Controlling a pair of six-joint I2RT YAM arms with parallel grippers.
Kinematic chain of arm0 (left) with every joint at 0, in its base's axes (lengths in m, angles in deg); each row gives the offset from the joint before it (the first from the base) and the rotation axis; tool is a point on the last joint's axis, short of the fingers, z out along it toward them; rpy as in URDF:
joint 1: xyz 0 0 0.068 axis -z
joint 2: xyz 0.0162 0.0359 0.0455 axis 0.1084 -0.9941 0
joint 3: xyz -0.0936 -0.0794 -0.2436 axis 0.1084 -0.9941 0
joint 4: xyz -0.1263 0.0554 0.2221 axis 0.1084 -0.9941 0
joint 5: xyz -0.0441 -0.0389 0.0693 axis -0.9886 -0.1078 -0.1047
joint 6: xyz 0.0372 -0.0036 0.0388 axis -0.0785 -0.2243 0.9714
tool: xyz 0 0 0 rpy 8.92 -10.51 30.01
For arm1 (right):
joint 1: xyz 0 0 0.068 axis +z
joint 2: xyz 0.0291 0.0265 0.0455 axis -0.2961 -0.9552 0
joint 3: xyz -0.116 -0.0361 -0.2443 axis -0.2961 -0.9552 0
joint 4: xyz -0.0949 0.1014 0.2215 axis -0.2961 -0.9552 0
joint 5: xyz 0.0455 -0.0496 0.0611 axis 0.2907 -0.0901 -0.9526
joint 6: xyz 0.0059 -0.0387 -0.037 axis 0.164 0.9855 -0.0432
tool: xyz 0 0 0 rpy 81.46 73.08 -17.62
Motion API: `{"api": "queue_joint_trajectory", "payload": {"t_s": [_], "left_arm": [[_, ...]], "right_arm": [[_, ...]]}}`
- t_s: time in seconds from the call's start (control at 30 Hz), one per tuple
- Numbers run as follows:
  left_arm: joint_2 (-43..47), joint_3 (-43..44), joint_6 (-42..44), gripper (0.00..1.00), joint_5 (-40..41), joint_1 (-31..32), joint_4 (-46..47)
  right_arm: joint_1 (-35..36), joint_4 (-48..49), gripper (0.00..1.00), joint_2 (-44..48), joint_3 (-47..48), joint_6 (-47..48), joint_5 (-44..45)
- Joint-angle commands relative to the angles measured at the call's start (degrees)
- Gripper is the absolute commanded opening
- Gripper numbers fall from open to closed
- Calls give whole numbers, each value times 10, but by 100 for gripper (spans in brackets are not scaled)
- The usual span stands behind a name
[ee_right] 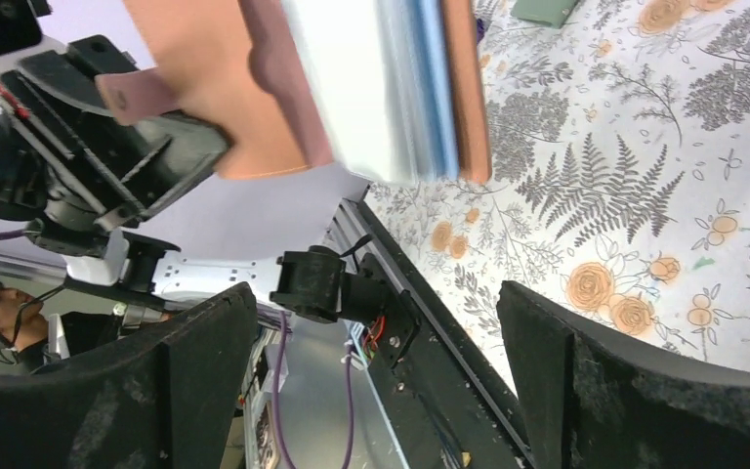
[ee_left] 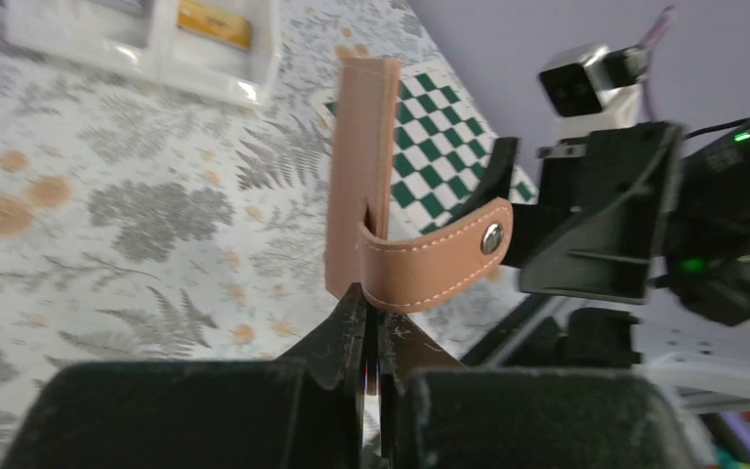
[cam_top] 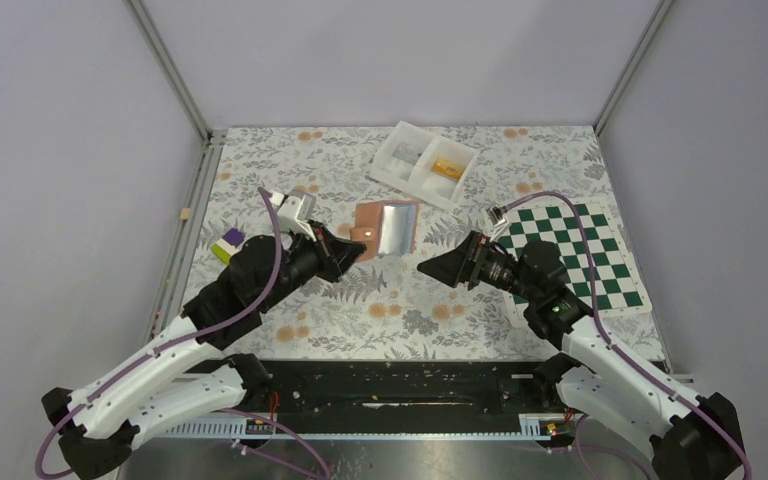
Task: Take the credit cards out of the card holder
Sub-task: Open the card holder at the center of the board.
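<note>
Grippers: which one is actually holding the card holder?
The left gripper: its jaws are shut on the tan card holder. The right gripper faces it with jaws wide open, holding nothing.

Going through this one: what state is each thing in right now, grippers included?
card holder: held off the table, snap tab undone.
left gripper: shut on the card holder's edge.
right gripper: open, empty, near the holder but not touching it.
purple and lime cards: out of the holder, lying on the table beside the left arm.
white tray: on the table, something in each compartment.
chessboard mat: flat on the table.
</note>
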Motion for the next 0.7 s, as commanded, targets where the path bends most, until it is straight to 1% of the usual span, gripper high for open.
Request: {"api": "queue_joint_trajectory", "payload": {"t_s": [0.0,0.1,0.2,0.27,0.3,0.37,0.5,0.6,0.67], "left_arm": [[-3,23,-124,0,-48,-3,49],[-1,25,-132,0,-56,-4,52],[5,24,-134,0,-69,-3,58],[10,21,-135,0,-87,-3,68],[13,19,-134,0,-97,-3,76],[18,11,-125,0,-112,-3,92],[29,2,-78,0,-141,-5,108],[34,-4,-19,0,-192,-11,129],[34,-8,-4,0,-228,-19,142]], "right_arm": [[-2,115,100,-7,-20,19,22],[-2,172,96,-15,-34,12,30],[-2,193,94,-44,-24,11,16],[-2,202,96,-68,-15,0,7],[-2,214,98,-80,-13,-8,-1],[-2,252,99,-105,-11,-31,-22],[-2,315,99,-150,-9,-82,-61],[-2,361,100,-170,-12,-122,-74],[-2,394,100,-182,-13,-143,-82]]}}
